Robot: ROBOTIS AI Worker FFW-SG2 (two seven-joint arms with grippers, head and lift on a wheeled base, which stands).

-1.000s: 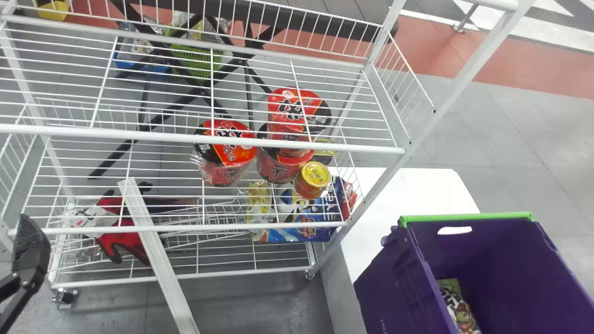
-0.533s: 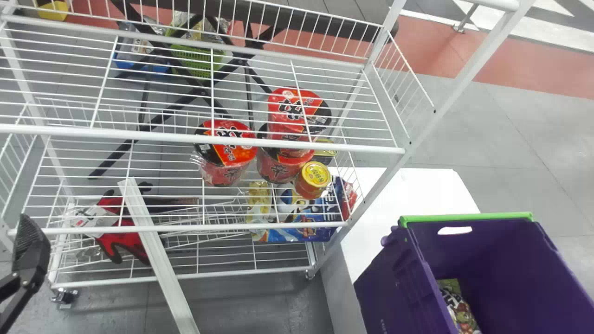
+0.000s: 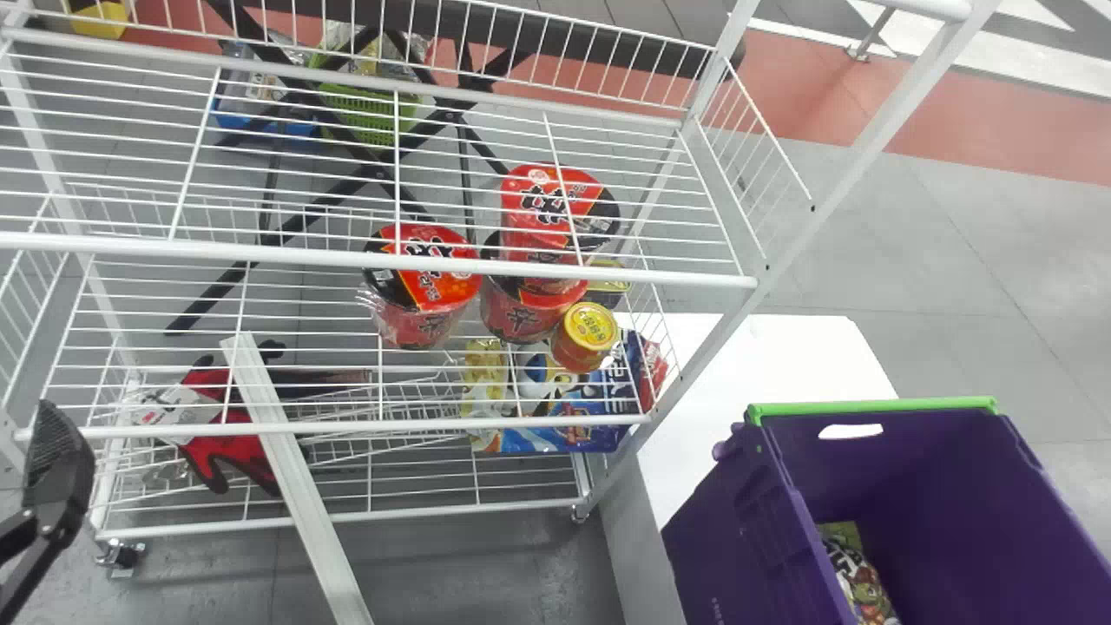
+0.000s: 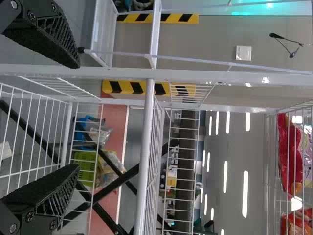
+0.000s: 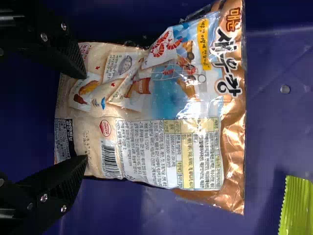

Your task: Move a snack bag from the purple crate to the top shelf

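Snack bag [image 5: 171, 103] inside the purple crate [image 3: 920, 460], bold dark lettering and boxed small print showing, right gripper [image 5: 84, 117] at one end, fingers spread, left gripper [image 3: 59, 477] near white rack [image 3: 486, 271], fingers also apart.

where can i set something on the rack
Bare: the head view's highest wire deck, front bar to back rail; one deck down, left of the red cups, though a white post crosses. Cups and a yellow-lidded can crowd that deck's right end.
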